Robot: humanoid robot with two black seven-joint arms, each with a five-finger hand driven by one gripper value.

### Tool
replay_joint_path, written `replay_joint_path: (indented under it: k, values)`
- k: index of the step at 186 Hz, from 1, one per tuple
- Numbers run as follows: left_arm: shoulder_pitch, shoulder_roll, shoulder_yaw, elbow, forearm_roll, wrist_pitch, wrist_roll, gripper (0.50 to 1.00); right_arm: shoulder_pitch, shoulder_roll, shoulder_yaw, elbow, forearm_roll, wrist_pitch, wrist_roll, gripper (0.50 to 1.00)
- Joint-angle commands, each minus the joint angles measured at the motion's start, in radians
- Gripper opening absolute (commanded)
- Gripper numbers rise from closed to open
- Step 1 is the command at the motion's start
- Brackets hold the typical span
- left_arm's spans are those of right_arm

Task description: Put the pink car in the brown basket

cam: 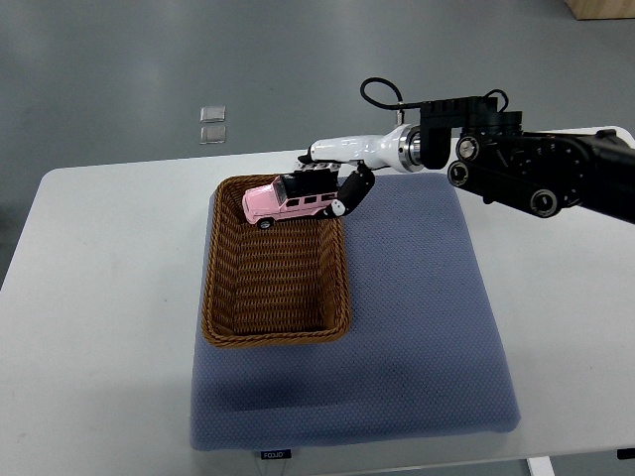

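Observation:
The pink toy car [282, 203] is held over the far end of the brown woven basket [223, 297], level, nose to the left. My right hand [327, 188] comes in from the right edge and is shut on the car, black fingers [352, 191] wrapped over its roof and rear. The basket lies on a blue mat [427, 317], and its inside looks empty. The left arm does not show.
The blue mat covers the middle of a white table [89, 297]. Two small clear squares [212, 123] lie on the grey floor beyond the table's far edge. A wooden corner [600, 8] shows at the top right.

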Motion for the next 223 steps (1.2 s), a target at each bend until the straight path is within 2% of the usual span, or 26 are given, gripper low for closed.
replay_joint_path:
  k: [1, 24, 43, 52, 76, 88, 94, 101, 108, 154, 189, 205, 223]
  values:
    - [0.000, 0.000, -0.002, -0.001, 0.000, 0.000, 0.000, 1.000, -0.010, 0.103, -0.013, -0.070, -0.004, -0.021, 0.000, 0.500]
    - [0.000, 0.000, -0.002, -0.001, 0.000, 0.000, 0.000, 1.000, -0.042, 0.175, -0.057, -0.139, -0.008, -0.055, 0.000, 0.507]
    - [0.000, 0.000, -0.002, -0.001, 0.000, -0.002, 0.000, 1.000, -0.073, 0.205, -0.060, -0.171, -0.013, -0.078, 0.000, 0.572]
    - [0.000, 0.000, 0.000, 0.000, 0.000, 0.000, 0.000, 1.000, -0.083, 0.205, -0.062, -0.179, -0.014, -0.078, 0.000, 0.582]
    - [0.000, 0.000, 0.000, 0.000, 0.000, 0.000, 0.000, 1.000, -0.114, 0.205, -0.064, -0.210, -0.019, -0.079, 0.000, 0.656]
    - [0.000, 0.000, 0.000, 0.000, 0.000, -0.002, 0.000, 1.000, -0.120, 0.205, -0.062, -0.211, -0.020, -0.081, 0.000, 0.725]
    - [0.000, 0.000, 0.000, 0.000, 0.000, 0.000, 0.000, 1.000, -0.120, 0.205, -0.060, -0.211, -0.019, -0.079, 0.000, 0.778]
    - [0.000, 0.000, 0.000, 0.000, 0.000, 0.000, 0.000, 1.000, -0.120, 0.205, -0.060, -0.211, -0.019, -0.079, 0.000, 0.868]
    - [0.000, 0.000, 0.000, 0.000, 0.000, 0.000, 0.000, 1.000, -0.119, 0.205, -0.060, -0.211, -0.019, -0.076, 0.000, 0.901]
    - [0.000, 0.000, 0.000, 0.000, 0.000, 0.000, 0.000, 1.000, -0.083, 0.205, -0.019, -0.202, 0.003, -0.076, 0.000, 0.911]
    - [0.000, 0.000, 0.002, 0.000, 0.000, 0.000, 0.000, 1.000, -0.076, 0.113, 0.226, -0.193, 0.127, -0.076, 0.003, 0.911]
    - [0.000, 0.000, 0.002, 0.000, 0.000, 0.000, 0.000, 1.000, -0.162, 0.065, 0.392, -0.190, 0.245, -0.081, 0.021, 0.911]
    - [0.000, 0.000, 0.000, 0.000, 0.000, 0.000, 0.000, 1.000, -0.307, 0.027, 0.620, -0.187, 0.401, -0.067, 0.083, 0.911]
